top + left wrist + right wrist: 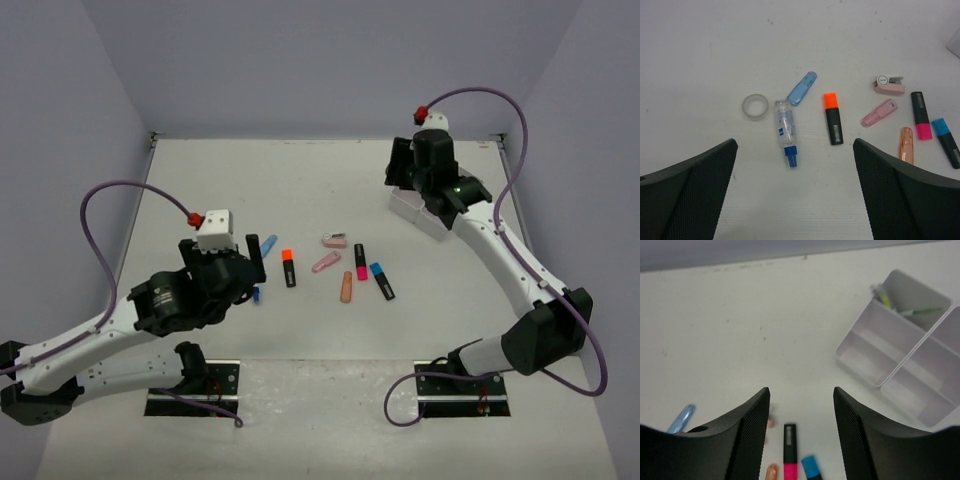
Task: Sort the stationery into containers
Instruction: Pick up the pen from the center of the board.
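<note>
From above, the stationery lies loose on the table (200,180) between the two arms. An orange-capped highlighter (289,268), a pink-capped highlighter (361,262) and a blue-capped highlighter (381,281) sit among a few pink and peach pieces, all well apart from the white tray (412,210) at the far right. The left gripper (252,262) hangs just beside the leftmost items, and the right gripper (402,172) hovers over the tray, partly hiding it. In the left wrist view the left jaws stand wide with nothing between them. Below their gap lies a clear blue-capped marker (786,132), with a clear tape roll (755,107) near its left side and a pale blue piece (802,88) just beside its far end. These are probably light, stiff, smooth plastic things. The round marker may roll or squirt out if pinched near an end, so the best hold looks to be across the middle of its barrel, jaws square to its length. The tape roll is low and thin-walled and would likely need a gentle pinch across its ring. In the right wrist view the right jaws are parted about halfway and hold nothing. The tray lies to their right, with thin pens (882,294) in its farthest compartment, while the other compartments in view look bare.
</note>
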Controlling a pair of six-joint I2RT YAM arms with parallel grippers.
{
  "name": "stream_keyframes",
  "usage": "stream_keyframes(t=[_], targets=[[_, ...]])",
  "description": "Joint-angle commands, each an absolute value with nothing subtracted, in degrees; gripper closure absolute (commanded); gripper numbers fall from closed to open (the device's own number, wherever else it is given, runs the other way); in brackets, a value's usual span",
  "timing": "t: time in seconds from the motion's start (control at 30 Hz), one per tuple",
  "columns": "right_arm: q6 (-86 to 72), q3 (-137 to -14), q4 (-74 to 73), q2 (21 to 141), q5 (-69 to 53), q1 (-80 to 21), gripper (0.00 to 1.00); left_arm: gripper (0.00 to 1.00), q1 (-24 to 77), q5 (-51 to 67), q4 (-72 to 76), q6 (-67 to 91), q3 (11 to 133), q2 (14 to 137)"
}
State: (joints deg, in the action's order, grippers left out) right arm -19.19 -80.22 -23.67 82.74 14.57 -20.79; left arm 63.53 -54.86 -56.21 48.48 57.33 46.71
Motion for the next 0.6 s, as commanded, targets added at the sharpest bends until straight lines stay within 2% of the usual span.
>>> stream_keyframes(t=[0.0, 0.13, 0.33, 0.57], targets=[[-23.9, -74.8, -36.0, 82.2, 9.0, -25.0, 0.43, 0.00, 63.7, -56.7, -63.2, 62.4, 60.5, 52.9], [-23.6, -69.9, -40.0, 81.8, 7.4, -29.1, 0.39, 0.00, 63.4, -54.3, -62.7, 66.0, 60.6, 59.0], [-19.3, -60.6, -38.0, 79.9, 0.4, -29.4, 0.42, 0.00, 61.7, -47.5, -54.6, 63.1, 60.1, 63.5], [-17.3, -58.7, -40.6, 89.3, 0.9, -29.7, 0.45, 0.00, 58.4, -40.2, -46.3, 56.6, 60.1, 65.2]])
